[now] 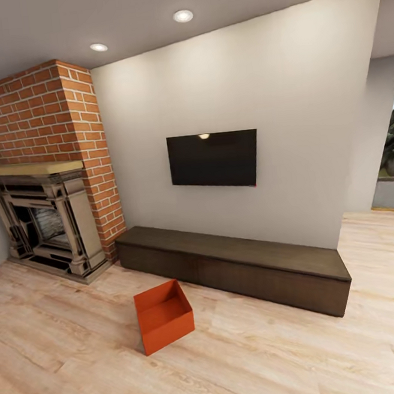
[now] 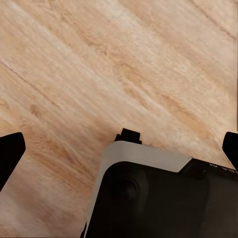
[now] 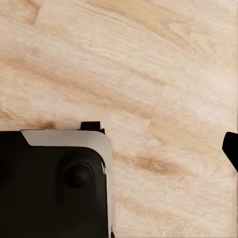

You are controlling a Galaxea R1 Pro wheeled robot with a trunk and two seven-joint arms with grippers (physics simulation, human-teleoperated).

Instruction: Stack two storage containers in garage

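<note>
One orange-red storage container (image 1: pixel 164 315) sits lower centre on the plank floor (image 1: pixel 285 357); both grippers hang wide open, empty.

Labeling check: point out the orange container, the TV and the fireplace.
storage container (image 1: pixel 166 329), head view, front wall.
TV (image 1: pixel 213 160), head view, screen centre.
fireplace (image 1: pixel 45 220), head view, firebox opening.

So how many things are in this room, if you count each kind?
Orange-red storage container on the wood floor: 1
Brick fireplace: 1
Black TV on the wall: 1
Long dark low cabinet: 1
Ceiling lights: 3
Total: 7
</note>
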